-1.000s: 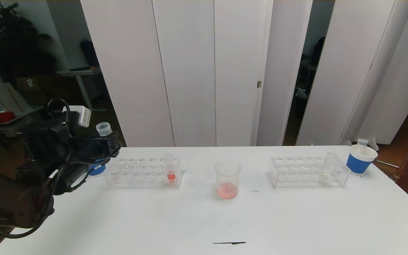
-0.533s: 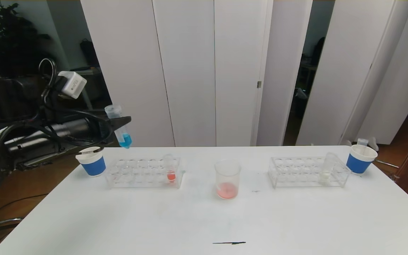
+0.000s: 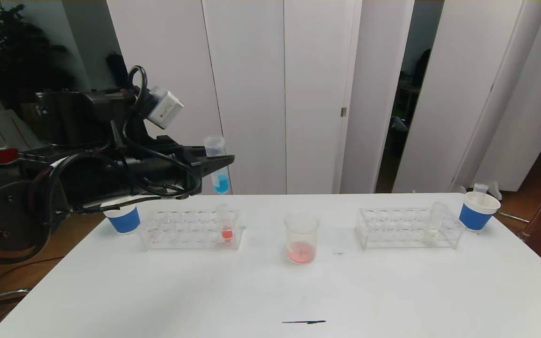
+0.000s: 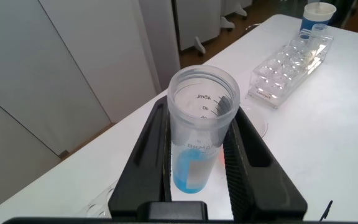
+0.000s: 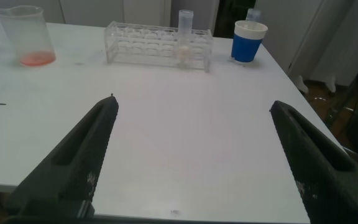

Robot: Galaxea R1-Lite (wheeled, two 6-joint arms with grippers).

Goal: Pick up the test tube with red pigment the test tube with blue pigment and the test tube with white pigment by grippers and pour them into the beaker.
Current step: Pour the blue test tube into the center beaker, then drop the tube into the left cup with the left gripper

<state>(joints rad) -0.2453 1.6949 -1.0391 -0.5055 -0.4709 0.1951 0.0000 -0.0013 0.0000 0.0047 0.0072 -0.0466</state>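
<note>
Left tool [image 3: 214,164] pinches the test tube with blue pigment [image 3: 218,165], upright, uncapped; right tool [image 5: 194,155] spread.

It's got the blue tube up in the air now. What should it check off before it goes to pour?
1. Grip on the blue tube: ok, the left gripper has a finger on each side.
2. Tube level: ok, roughly upright, the blue liquid sits at the bottom.
3. Tube over the beaker: not ok, it hangs above the left rack, left of the beaker.
4. Beaker ready: ok, upright, open, with only a little red liquid.
5. Right gripper out of the way: ok, open and low over the table's right part.
6. White tube: ok, in the right rack.
</note>
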